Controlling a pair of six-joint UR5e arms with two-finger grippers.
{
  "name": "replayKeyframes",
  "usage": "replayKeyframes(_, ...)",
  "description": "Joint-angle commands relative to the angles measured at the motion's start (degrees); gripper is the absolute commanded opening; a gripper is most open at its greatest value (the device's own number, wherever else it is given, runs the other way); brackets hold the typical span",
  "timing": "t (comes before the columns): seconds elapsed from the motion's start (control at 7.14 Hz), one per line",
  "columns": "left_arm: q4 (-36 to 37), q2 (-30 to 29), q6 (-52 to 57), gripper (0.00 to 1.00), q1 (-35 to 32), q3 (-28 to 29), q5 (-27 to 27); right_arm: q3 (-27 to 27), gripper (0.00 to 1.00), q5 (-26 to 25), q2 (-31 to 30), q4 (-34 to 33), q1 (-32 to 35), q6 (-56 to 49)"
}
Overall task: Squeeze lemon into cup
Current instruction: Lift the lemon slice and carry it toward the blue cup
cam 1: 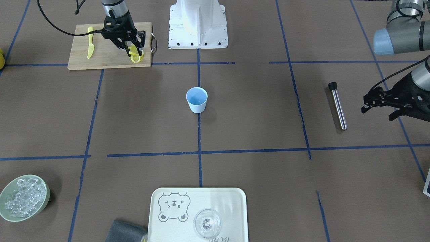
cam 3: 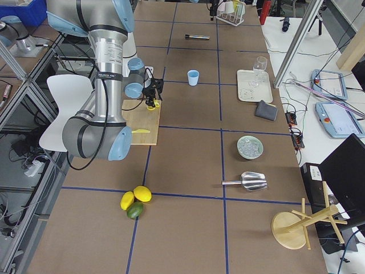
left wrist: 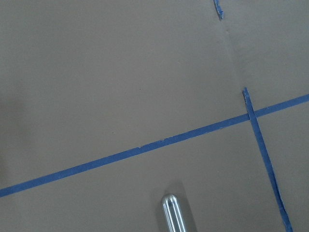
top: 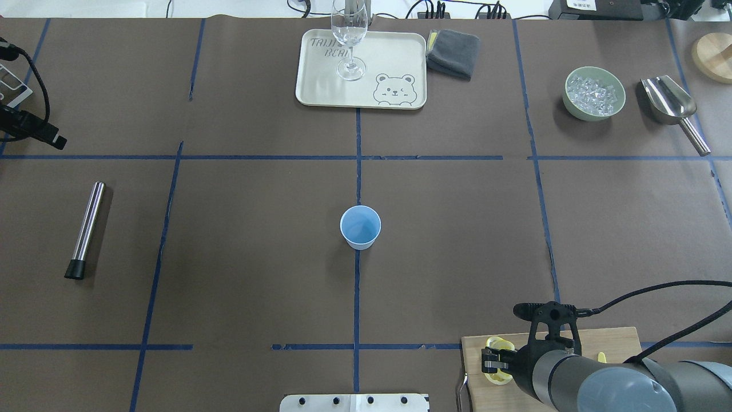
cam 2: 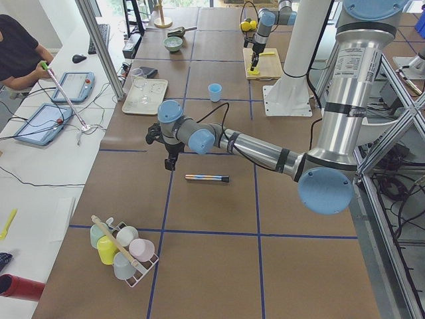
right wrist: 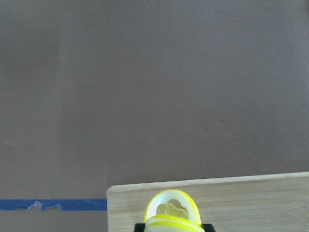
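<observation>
With the lemon (cam 1: 135,57) pinched, folded, in the right tool (cam 1: 134,52) just over the cutting board (cam 1: 80,57), lift clear, carry to the cup (cam 1: 196,99) (well apart, mid-counter, upright), centre low above its rim, then press tighter so juice falls inside.

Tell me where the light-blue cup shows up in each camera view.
Exterior front-facing: cup at centre.
Overhead exterior: cup at centre.
Exterior left: cup upper middle.
Exterior right: cup upper middle.
Left wrist: not in it.
Right wrist: not in it.
Landmark: bear tray, in line with the cup, in all four exterior views.
</observation>
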Motion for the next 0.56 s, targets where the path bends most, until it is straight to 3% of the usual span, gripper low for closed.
replayKeyframes(0.0,0.0,0.0,-0.1,1.00,0.0,-0.2,0.0,1.6,0.31,0.0,0.1,0.0,0.5,0.0)
replayKeyframes(0.28,0.0,0.0,-0.2,1.00,0.0,-0.3,-0.1,2.8,0.32,0.2,0.1,0.0,1.5,0.0)
replayKeyframes(0.42,0.0,0.0,-0.2,1.00,0.0,-0.2,-0.1,3.3,0.32,2.9,0.3,0.0,3.5,0.0)
